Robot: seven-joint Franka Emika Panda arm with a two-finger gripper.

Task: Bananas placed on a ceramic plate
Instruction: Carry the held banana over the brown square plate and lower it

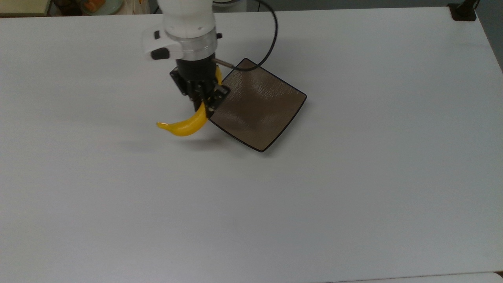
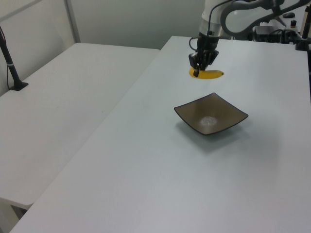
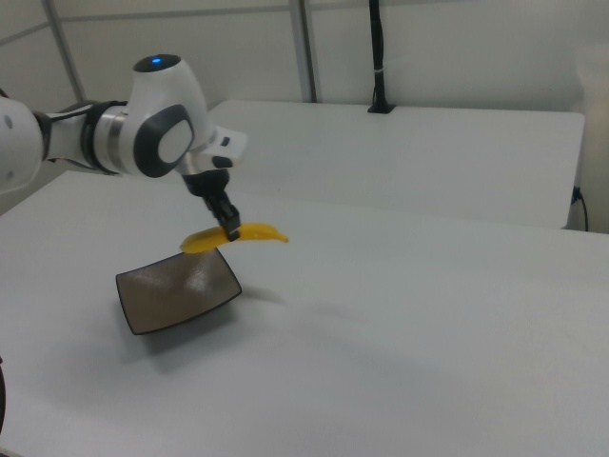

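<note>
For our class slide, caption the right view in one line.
Robot gripper carries a curved yellow banana above a square brown ceramic plate.

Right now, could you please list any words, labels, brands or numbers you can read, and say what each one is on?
None: no readable text on the banana, the ceramic plate, the gripper or the white table.

White table taking up most of the top view; second white table sitting beside it, black post standing on it at the left view's left.
</note>
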